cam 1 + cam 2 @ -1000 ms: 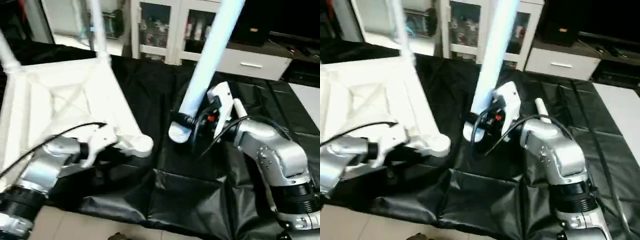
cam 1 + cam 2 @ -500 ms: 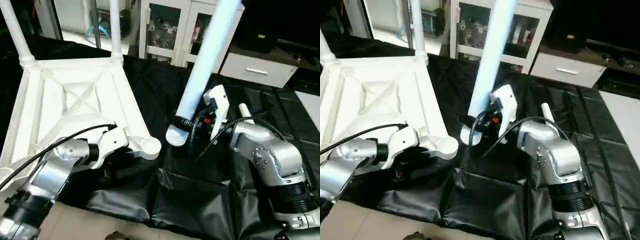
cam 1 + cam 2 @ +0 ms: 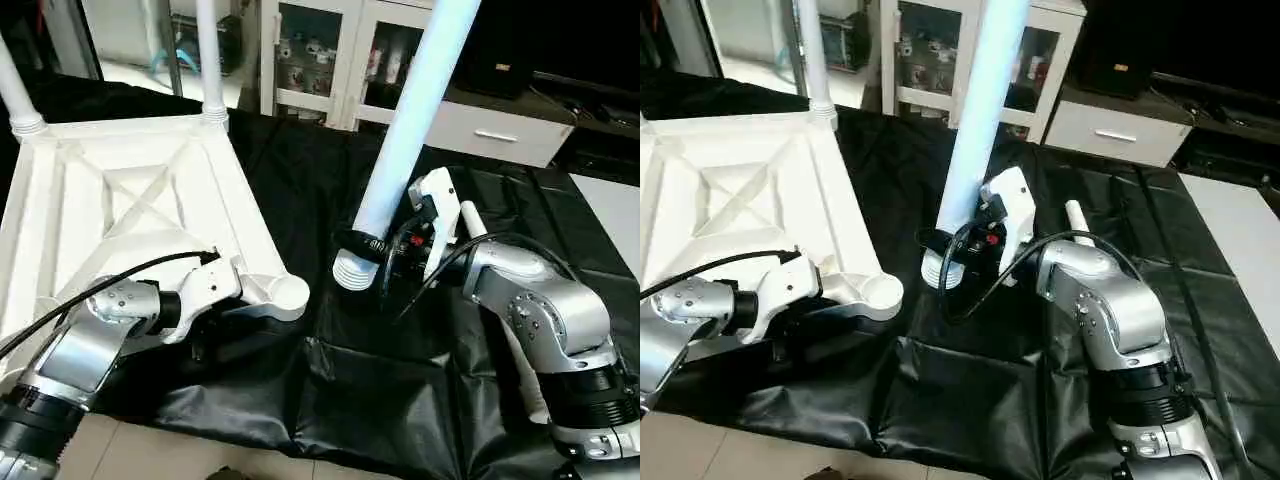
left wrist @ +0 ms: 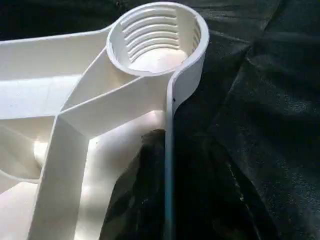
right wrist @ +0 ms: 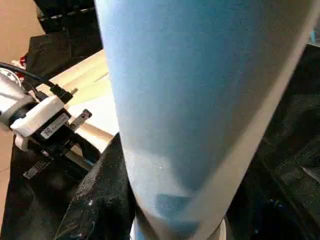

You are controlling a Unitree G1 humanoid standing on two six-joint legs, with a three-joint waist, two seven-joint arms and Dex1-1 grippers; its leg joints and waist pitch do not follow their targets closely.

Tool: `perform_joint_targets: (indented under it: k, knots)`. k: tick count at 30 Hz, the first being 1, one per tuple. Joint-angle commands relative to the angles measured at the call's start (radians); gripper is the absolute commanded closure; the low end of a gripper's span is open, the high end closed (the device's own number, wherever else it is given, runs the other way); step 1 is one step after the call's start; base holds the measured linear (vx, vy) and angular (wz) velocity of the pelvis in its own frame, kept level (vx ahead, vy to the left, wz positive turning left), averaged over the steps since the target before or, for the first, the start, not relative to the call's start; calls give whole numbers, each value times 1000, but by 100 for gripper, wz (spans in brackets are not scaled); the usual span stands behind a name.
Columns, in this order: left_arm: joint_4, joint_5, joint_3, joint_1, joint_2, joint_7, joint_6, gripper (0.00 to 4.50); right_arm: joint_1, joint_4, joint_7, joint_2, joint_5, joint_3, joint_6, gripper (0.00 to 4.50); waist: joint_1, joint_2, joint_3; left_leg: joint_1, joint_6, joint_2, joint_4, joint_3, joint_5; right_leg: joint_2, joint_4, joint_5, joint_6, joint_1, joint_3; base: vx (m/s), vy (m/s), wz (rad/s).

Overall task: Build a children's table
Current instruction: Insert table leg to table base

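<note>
We see the tabletop (image 3: 130, 215) lying upside down on the black cloth (image 3: 330, 390), two legs (image 3: 211, 55) standing up from its far corners and an empty round socket (image 4: 157, 37) at its near corner. Our right gripper (image 3: 372, 262) is clamped around a third leg (image 3: 405, 135) just above its ribbed end, holding it tilted beside that empty socket and apart from it. Our left gripper (image 4: 165, 200) sits at the tabletop's edge next to the socket, one finger (image 4: 137, 195) inside the rim wall, and we cannot tell whether it grips.
</note>
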Motion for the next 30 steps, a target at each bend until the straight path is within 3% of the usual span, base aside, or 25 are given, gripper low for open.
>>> perform_joint_targets:
  k: [1,4,8,11,14,20,25,30]
  knots:
    - [55,26,-35,7,13,-8,35,390,-2,-14,-5,-7,7,-22,3,262,1,26,-49,27,-71,79,-85,-50,-282,-105,-94,-242,-155,17,62,0,0,0]
    - [66,27,-35,-5,22,-20,53,428,-4,-14,-5,-3,8,-20,-1,262,2,31,-48,29,-72,79,-85,-50,-279,-106,-93,-232,-161,16,62,0,0,0]
    - [74,28,-39,-8,18,-23,51,444,-10,-4,0,0,9,-16,-7,262,3,32,-50,25,-70,80,-86,-51,-264,-106,-89,-199,-172,20,60,0,0,0]
    - [90,50,-77,-9,-1,-18,12,444,-22,15,11,7,9,-8,-16,262,4,35,-51,27,-70,80,-85,-50,-263,-105,-87,-165,-181,19,60,0,0,0]
    - [76,49,-106,-4,-28,-28,-18,444,-32,23,22,15,19,-6,-11,262,6,34,-49,28,-68,80,-85,-49,-277,-108,-91,-188,-182,20,61,0,0,0]
    - [55,55,-149,-21,-79,-35,-35,444,-38,6,72,13,38,34,21,262,21,41,-52,28,-54,82,-83,-47,-250,-109,-90,-181,-176,19,62,0,0,0]
    - [93,80,-162,-55,-79,-38,-71,450,-36,29,94,13,2,90,18,262,36,43,-51,32,-67,83,-86,-48,-278,-110,-95,-226,-154,15,63,0,0,0]
    - [102,101,-162,-62,-52,-67,-97,450,-51,115,95,27,-52,124,-24,262,36,42,-51,29,-79,83,-88,-51,-290,-114,-95,-242,-152,15,63,0,0,0]
